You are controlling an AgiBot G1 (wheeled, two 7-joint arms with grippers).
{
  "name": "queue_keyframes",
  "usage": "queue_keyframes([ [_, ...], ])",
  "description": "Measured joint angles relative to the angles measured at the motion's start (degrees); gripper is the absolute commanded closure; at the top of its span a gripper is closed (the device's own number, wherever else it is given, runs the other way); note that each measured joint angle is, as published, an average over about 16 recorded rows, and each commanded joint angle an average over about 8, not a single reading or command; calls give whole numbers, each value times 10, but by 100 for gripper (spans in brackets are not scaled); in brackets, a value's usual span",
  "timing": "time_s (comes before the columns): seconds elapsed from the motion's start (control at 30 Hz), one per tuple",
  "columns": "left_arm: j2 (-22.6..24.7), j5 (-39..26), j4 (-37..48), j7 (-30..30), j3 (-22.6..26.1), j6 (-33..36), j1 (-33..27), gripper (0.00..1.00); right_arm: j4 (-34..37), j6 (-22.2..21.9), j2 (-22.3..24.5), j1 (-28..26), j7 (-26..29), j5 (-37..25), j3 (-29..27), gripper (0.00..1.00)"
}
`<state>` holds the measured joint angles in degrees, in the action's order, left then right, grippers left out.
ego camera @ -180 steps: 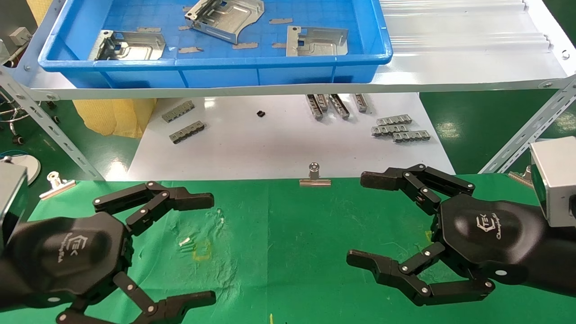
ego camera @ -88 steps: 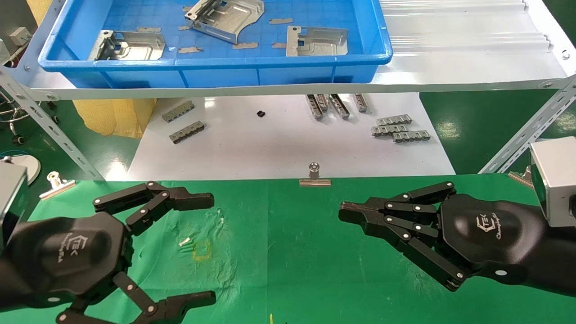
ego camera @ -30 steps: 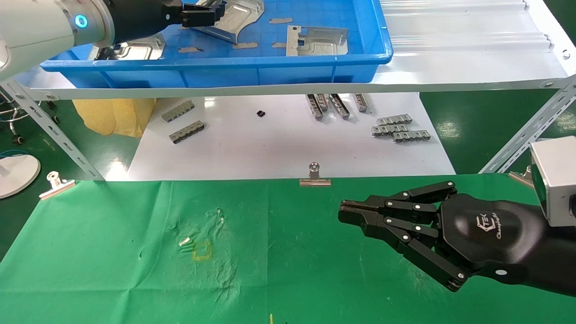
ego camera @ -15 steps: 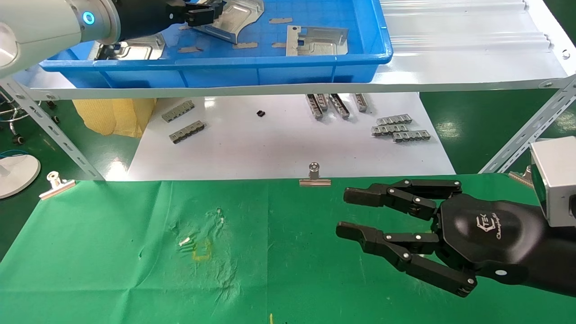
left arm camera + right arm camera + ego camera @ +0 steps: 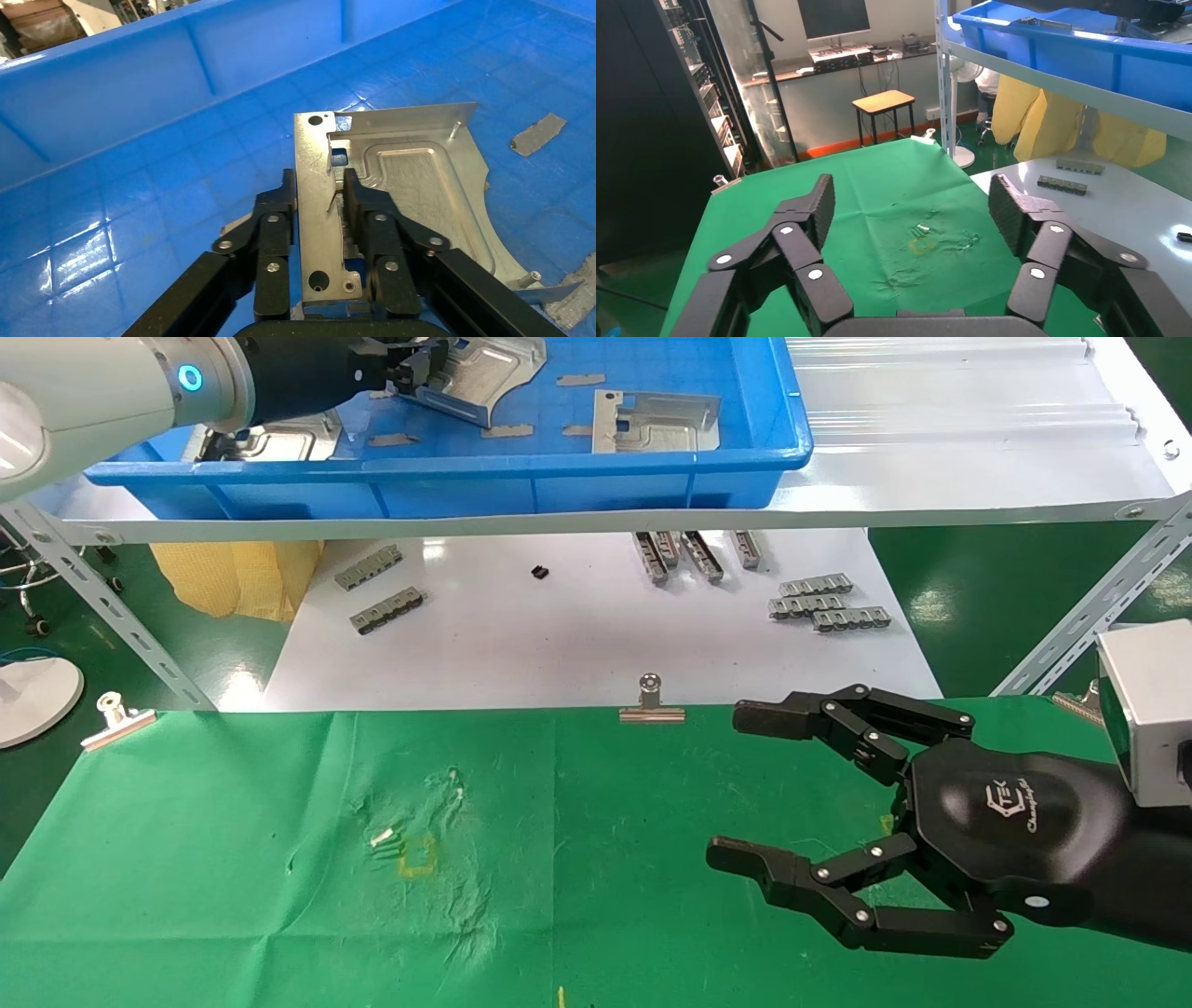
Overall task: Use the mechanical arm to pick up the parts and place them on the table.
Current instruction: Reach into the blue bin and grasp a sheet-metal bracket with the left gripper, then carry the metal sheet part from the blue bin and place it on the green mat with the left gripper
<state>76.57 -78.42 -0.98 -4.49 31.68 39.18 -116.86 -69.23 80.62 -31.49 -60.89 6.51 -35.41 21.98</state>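
My left gripper (image 5: 416,357) reaches into the blue tray (image 5: 596,486) on the shelf. It is closing around the bent flange of the middle silver part (image 5: 489,374). In the left wrist view the fingers (image 5: 365,210) stand on both sides of that flange strip of the part (image 5: 415,175), which lies on the tray floor. A second part (image 5: 656,421) lies to the right in the tray. A third (image 5: 289,435) lies half hidden under my left arm. My right gripper (image 5: 736,786) is open and empty above the green cloth table (image 5: 233,859), right of the yellow mark (image 5: 417,856), which also shows in the right wrist view (image 5: 921,246).
A glossy white board (image 5: 577,654) lies under the shelf with grey toothed strips (image 5: 824,607) on it. A silver binder clip (image 5: 652,705) holds the cloth's far edge, and another (image 5: 116,719) sits at the left corner. Slanted shelf struts (image 5: 102,607) stand at both sides.
My left arm has left the cloth, reached into the tray and begun to close on the middle part. My right gripper shut, and is now opening again.
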Motion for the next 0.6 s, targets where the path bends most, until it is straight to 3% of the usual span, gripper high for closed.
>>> queue_keyframes([
  [0.33, -8, 16, -21, 19, -10, 28, -5, 100, 0, 0, 0, 0, 0, 0, 0, 0],
  [0.6, -43, 42, -46, 67, -25, 160, -12, 100, 0, 0, 0, 0, 0, 0, 0, 0],
])
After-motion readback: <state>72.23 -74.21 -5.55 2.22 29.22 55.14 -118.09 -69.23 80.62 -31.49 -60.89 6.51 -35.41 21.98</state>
